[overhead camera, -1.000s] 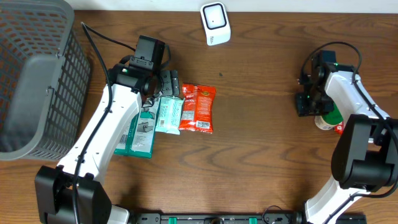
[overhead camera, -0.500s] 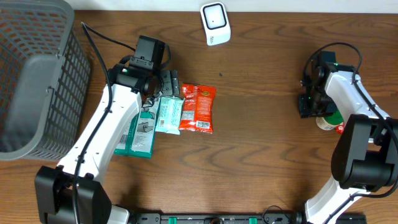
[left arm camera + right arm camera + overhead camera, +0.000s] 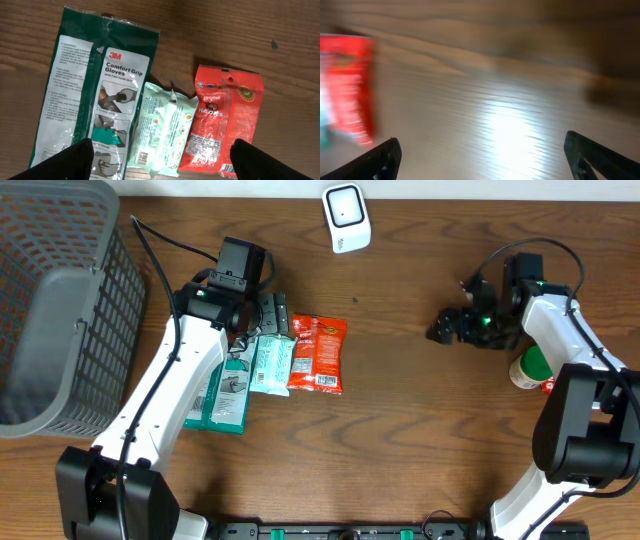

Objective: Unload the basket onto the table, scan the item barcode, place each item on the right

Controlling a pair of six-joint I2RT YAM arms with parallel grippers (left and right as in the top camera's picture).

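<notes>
Three packs lie side by side left of centre: a green gloves pack (image 3: pixel 95 90), a mint-green pack (image 3: pixel 162 130) and a red snack pack (image 3: pixel 225 125). My left gripper (image 3: pixel 162 165) hovers open above their far ends, nothing between its fingers (image 3: pixel 65 162). A white scanner (image 3: pixel 346 218) stands at the table's back edge. My right gripper (image 3: pixel 445 328) points left over bare wood, open and empty; its wrist view is blurred, with the red pack (image 3: pixel 350 85) at far left. A green-and-white bottle (image 3: pixel 530 370) stands free behind that arm.
A large grey mesh basket (image 3: pixel 50 310) fills the far left of the table. Cables run from both arms. Bare wood lies between the red pack (image 3: pixel 318 356) and the right gripper.
The right gripper has opened off the green-and-white bottle and swung left away from it, leaving it on the table. The left arm has not moved.
</notes>
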